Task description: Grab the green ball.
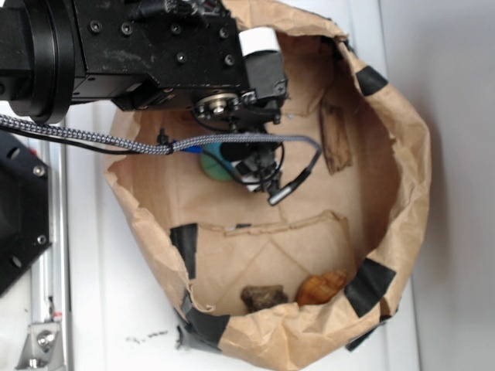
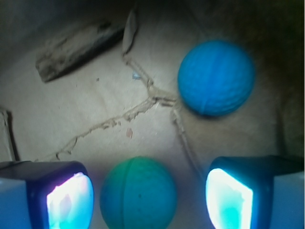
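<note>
Not yet grabbed, by the look of it: gripper (image 2: 147, 195) open, fingers (image 2: 66, 198) either side of the green ball (image 2: 138, 193) on the floor of the paper bag (image 1: 402, 193), clear gaps showing. Left to do, judging from this: close and lift. Also in the bag: a blue ball (image 2: 216, 78) beyond the green one, a brown lump (image 1: 264, 297), an orange-brown piece (image 1: 321, 287).

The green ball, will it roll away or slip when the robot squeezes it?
The green ball is round, so a nudge would probably roll it across the bag's flat floor. It sits between the open gripper fingers, so squeezing evenly should trap it. Its surface looks matte, so likely not slippery.
</note>
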Controlling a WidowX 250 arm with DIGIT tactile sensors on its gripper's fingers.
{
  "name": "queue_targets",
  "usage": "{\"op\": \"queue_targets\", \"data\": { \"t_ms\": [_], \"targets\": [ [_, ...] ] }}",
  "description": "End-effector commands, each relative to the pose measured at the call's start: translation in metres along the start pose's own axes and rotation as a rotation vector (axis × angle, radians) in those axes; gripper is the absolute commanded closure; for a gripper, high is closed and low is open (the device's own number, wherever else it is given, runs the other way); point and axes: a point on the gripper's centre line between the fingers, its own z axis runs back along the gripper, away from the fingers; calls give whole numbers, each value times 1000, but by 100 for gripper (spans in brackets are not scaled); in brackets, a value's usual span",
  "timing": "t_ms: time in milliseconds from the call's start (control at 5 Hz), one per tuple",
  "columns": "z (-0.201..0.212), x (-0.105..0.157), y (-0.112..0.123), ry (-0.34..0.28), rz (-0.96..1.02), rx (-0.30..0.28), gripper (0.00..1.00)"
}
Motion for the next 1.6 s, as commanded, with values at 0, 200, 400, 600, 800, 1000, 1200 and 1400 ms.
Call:
{"op": "queue_targets", "data": {
  "t_ms": [0, 200, 400, 600, 800, 1000, 1200, 1400],
  "targets": [
    [-12, 4, 7, -11, -21, -18, 0],
    [-19, -5, 7, 2, -41, -36, 0],
    [-24, -5, 5, 31, -63, -80, 0],
    [-29, -9, 2, 44, -72, -87, 0],
    [-36, -12, 1, 59, -64, -78, 0],
    [-37, -15, 1, 62, -19, -65, 100],
    [-36, -17, 3, 61, -11, -68, 100],
    [-32, -10, 2, 63, -33, -84, 100]
  ]
}}
